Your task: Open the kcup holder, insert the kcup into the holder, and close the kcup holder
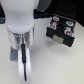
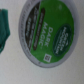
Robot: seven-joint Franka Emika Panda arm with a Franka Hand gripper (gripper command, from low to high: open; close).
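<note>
Big and blurry, the kcup (image 2: 46, 33) fills the wrist view (edge cut off). Robot arm (image 1: 21, 30) hides the gripper, so I cannot tell its grip. Black kcup holder (image 1: 61, 30) sits right.

Kcup (image 2: 46, 34) lid: "DARK MAGIC" in white on green; smaller print unreadable.

White arm (image 1: 19, 30) upright over the table, claw out of sight.

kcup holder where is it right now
The black kcup holder sits on the white table at the exterior view's upper right, beside the white arm. It does not show in the wrist view, which the kcup fills.
</note>
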